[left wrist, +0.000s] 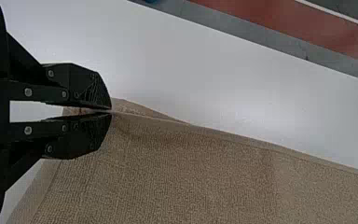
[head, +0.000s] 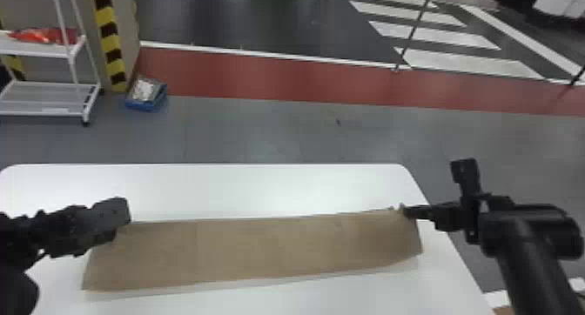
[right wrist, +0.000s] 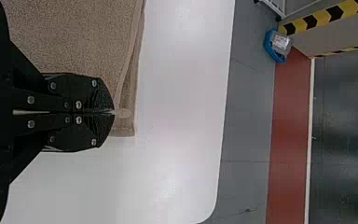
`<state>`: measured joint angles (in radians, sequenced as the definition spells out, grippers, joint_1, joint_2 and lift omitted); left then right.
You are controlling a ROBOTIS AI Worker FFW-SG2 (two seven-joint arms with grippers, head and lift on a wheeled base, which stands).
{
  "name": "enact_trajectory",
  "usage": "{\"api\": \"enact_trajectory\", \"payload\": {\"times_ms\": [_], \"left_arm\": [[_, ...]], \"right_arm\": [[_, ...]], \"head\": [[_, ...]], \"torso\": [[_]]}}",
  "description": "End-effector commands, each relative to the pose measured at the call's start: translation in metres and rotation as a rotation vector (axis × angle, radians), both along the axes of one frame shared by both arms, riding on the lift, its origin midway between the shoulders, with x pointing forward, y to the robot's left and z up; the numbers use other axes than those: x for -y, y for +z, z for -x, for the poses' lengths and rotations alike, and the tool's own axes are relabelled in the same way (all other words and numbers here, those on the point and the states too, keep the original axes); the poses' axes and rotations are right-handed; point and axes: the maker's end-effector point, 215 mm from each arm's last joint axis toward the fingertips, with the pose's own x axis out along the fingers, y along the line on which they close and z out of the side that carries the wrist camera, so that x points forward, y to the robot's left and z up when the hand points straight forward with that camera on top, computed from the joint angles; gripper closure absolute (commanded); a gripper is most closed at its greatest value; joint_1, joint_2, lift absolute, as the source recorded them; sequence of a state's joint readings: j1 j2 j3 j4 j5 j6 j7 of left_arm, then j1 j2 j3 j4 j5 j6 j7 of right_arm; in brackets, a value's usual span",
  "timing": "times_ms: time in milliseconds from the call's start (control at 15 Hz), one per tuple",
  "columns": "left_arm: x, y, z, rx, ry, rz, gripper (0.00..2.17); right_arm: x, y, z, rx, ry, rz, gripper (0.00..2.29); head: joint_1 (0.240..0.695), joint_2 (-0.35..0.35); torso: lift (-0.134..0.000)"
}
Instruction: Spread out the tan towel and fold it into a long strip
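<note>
Softly, we're pinching the tan towel across the desk, our left end effector and right end effector clamping its far corners; we're expecting light, floppy cloth, sagging unless we're gripping both ends.

Before me the tan towel lies folded in a long, fairly flat strip across the white table, its left end slanting toward me.
</note>
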<state>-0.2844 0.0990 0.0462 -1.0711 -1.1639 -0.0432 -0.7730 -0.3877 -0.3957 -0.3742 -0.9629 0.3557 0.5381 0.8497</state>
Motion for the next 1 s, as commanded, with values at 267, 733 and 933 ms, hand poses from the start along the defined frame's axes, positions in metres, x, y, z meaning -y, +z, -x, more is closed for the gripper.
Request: {"api": "enact_trajectory", "payload": {"times_ms": [267, 733, 933], "left_arm": [[-0.007, 0.003, -0.005, 0.070, 0.051, -0.001, 0.06], [-0.021, 0.017, -0.007, 0.124, 0.094, -0.005, 0.08], [-0.023, 0.016, -0.002, 0.126, 0.101, -0.002, 0.08]], "right_arm": [[0.000, -0.003, 0.001, -0.010, 0.004, 0.011, 1.23], [0.013, 0.017, -0.009, 0.032, -0.040, -0.018, 1.23], [0.013, 0.004, -0.007, 0.004, -0.031, 0.019, 1.23]], "head": [[0.695, -0.251], [0.695, -0.245], [0.695, -0.246]], "torso": [[0.000], [0.000], [0.000]]}}
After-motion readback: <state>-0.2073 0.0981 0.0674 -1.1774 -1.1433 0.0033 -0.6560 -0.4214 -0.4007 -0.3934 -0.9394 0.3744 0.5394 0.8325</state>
